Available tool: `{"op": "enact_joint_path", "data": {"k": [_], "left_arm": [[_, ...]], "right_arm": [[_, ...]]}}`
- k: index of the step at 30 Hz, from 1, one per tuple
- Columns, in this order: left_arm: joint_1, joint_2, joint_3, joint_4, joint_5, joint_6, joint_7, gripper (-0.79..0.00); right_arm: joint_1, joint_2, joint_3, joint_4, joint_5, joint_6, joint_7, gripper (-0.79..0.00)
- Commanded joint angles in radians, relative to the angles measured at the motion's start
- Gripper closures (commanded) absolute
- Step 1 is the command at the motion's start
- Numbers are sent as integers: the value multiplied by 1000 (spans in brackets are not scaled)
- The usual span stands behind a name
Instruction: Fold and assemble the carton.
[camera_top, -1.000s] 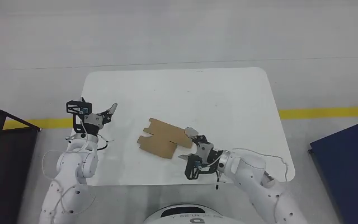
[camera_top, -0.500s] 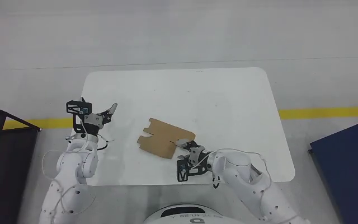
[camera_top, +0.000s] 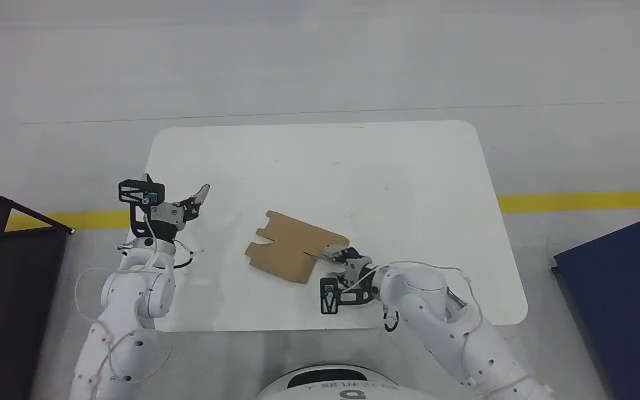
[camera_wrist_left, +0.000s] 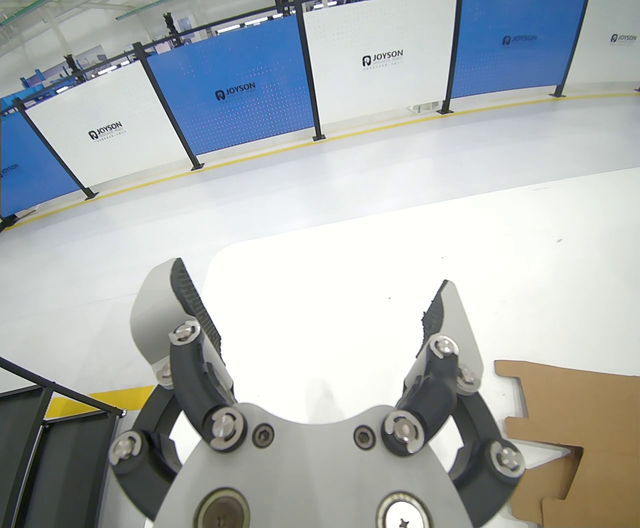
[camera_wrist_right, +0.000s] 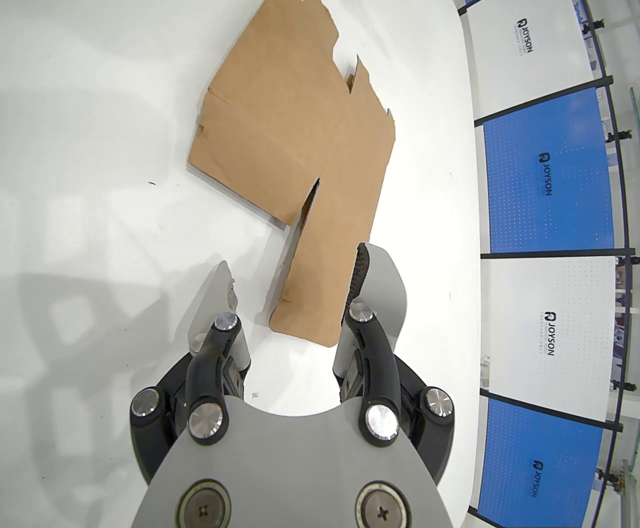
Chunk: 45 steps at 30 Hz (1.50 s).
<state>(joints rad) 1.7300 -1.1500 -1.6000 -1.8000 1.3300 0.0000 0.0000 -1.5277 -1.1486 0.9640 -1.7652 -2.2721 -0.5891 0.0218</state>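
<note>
A flat, unfolded brown carton (camera_top: 295, 246) lies on the white table (camera_top: 400, 170), a little left of the middle and toward the front. My right gripper (camera_top: 326, 278) is at the carton's near right corner and stands open. In the right wrist view a carton (camera_wrist_right: 300, 125) flap reaches in between the fingers of that gripper (camera_wrist_right: 292, 262), and one pad (camera_wrist_right: 359, 275) is right at the flap's edge. My left gripper (camera_top: 170, 192) is open and holds nothing, above the table's left side. The carton (camera_wrist_left: 565, 415) lies off to the side of it (camera_wrist_left: 310, 280).
The table's front edge runs close behind my right gripper. A dark blue object (camera_top: 610, 270) stands on the floor to the right and a black frame (camera_top: 20, 260) to the left. Bare tabletop stretches across the back and right.
My right gripper has slid left along the front of the table to the carton's near corner, so the flap now sits between its fingers. The left arm has kept still.
</note>
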Motion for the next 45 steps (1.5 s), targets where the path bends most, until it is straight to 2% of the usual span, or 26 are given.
{"op": "enact_joint_path", "data": {"k": [1,6,8,17,20,25,29,32,33,34,36,45], "left_arm": [[0,0,0,0,0,0,0,-785],[0,0,0,0,0,0,0,-785],[0,0,0,0,0,0,0,-785],[0,0,0,0,0,0,0,-785],[0,0,0,0,0,0,0,-785],[0,0,0,0,0,0,0,-785],[0,0,0,0,0,0,0,-785],[0,0,0,0,0,0,0,-785],[0,0,0,0,0,0,0,-785],[0,0,0,0,0,0,0,-785],[0,0,0,0,0,0,0,-785],[0,0,0,0,0,0,0,-785]], "right_arm": [[4,0,-1,6,-4,7,12,-468],[13,-2,-8,18,-18,34,50,-422],[16,-3,-11,21,-23,44,61,-379],[40,-10,-46,55,-89,75,128,-357],[49,-13,-65,64,-138,115,147,-363],[65,-21,-97,91,-165,168,139,-308],[80,-27,-109,103,-165,180,133,-259],[93,-31,-120,111,-172,180,135,-249],[98,-33,-125,115,-175,178,135,-231],[103,-35,-130,117,-175,178,132,-132],[109,-38,-135,120,-171,187,123,0],[33,-21,-17,36,-40,303,35,0]]}}
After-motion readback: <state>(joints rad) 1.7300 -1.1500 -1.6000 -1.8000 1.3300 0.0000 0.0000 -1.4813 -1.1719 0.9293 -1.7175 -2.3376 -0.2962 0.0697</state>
